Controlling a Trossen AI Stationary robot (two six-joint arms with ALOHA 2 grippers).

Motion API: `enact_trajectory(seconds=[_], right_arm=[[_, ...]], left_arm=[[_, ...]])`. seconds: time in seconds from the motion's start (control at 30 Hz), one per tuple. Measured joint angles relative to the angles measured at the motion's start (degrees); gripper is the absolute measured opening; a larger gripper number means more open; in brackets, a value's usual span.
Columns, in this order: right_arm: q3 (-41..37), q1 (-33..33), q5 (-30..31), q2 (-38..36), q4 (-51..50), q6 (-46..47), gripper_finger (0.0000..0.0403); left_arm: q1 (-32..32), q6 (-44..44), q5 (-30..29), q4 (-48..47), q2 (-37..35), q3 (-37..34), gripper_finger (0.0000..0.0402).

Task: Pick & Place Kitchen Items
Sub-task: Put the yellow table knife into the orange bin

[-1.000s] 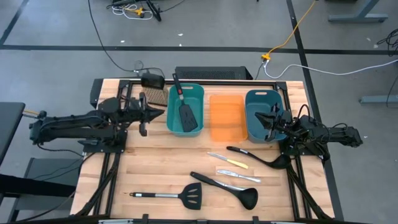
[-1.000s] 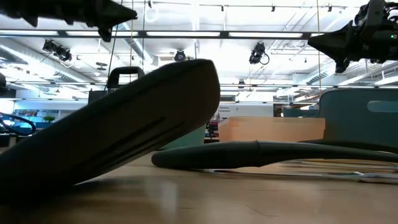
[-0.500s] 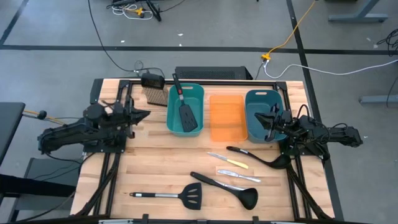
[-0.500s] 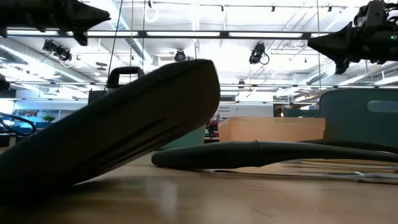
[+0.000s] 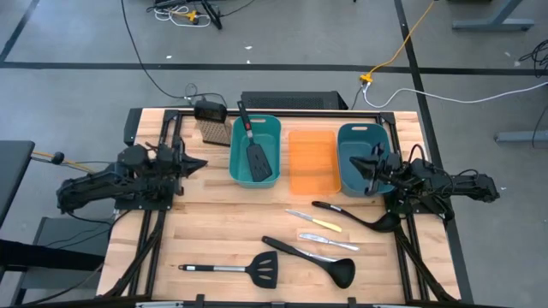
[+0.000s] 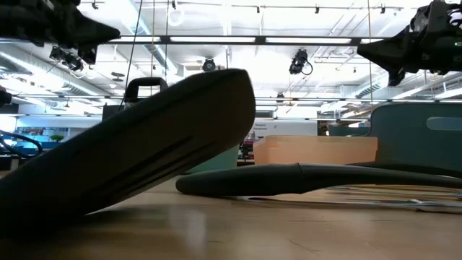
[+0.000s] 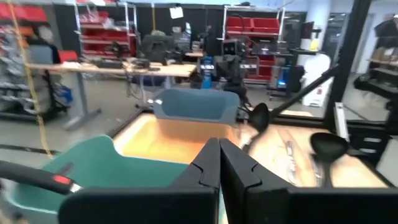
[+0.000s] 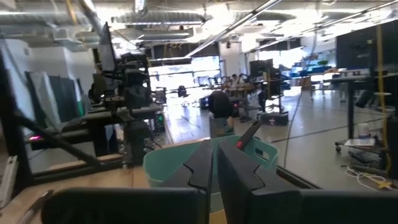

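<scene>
Left pincer [image 5: 199,161] empty, spatula [image 5: 255,154] in teal bin [image 5: 237,167]

Workshop floor around a wooden table

Grey concrete floor [image 5: 282,43] with black cables; a yellow cable [image 5: 402,43] at two o'clock; ceiling strip lights [image 6: 216,40]; red shelving [image 7: 99,28] beyond.

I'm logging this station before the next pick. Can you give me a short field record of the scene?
left claw: shut, empty, left of the teal bin
right claw: shut, empty, over the right teal bin
in the left bin: red-handled spatula
orange bin: empty
loose on table: steel-handled spatula, two ladles, knives
</scene>
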Motion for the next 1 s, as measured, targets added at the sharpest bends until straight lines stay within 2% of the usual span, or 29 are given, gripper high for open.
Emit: enact_trajectory(seconds=[0.13, 0.27, 0.33, 0.43, 0.57, 0.63, 0.77, 0.87, 1.0], right_arm=[[0.0, 0.0, -0.7, 0.01, 0.69, 0.07, 0.0032], [0.26, 0.0, -1.24, 0.02, 8.04, -0.33, 0.0032], [2.54, 0.0, -2.89, 0.27, 8.85, -1.38, 0.0032], [9.48, 0.08, -1.21, 3.01, 4.52, -2.84, 0.0032], [22.1, 0.63, 1.25, 12.19, -5.71, -5.91, 0.0032], [29.53, 1.2, 2.52, 18.99, -12.19, -6.77, 0.0032], [45.71, 3.16, 7.49, 34.08, -31.49, -7.75, 0.0037], [57.22, 4.88, 10.77, 45.13, -48.94, -5.7, 0.0057], [68.56, 7.55, 8.7, 57.33, -64.33, -0.88, 0.0104]], left_arm=[[-0.02, -2.05, 0.19, 8.22, 0.02, -7.07, 0.0003], [0.0, -1.19, 2.54, 16.12, 0.04, -11.95, 0.0005], [0.0, -1.23, 4.56, 18.63, 0.04, -13.36, 0.0008], [-0.02, -1.71, 6.08, 19.47, 0.02, -13.7, 0.001], [-0.02, -3.27, 5.87, 19.43, 0.04, -13.71, 0.0009], [-0.02, -3.52, 3.44, 19.6, 0.04, -13.71, 0.0008], [0.02, -6.58, -1.35, 19.12, 0.04, -13.71, 0.0009], [0.0, -8.4, -1.1, 17.28, 0.04, -13.71, 0.0016], [0.0, -8.6, -1.11, 15.11, 0.04, -13.71, 0.0019]])
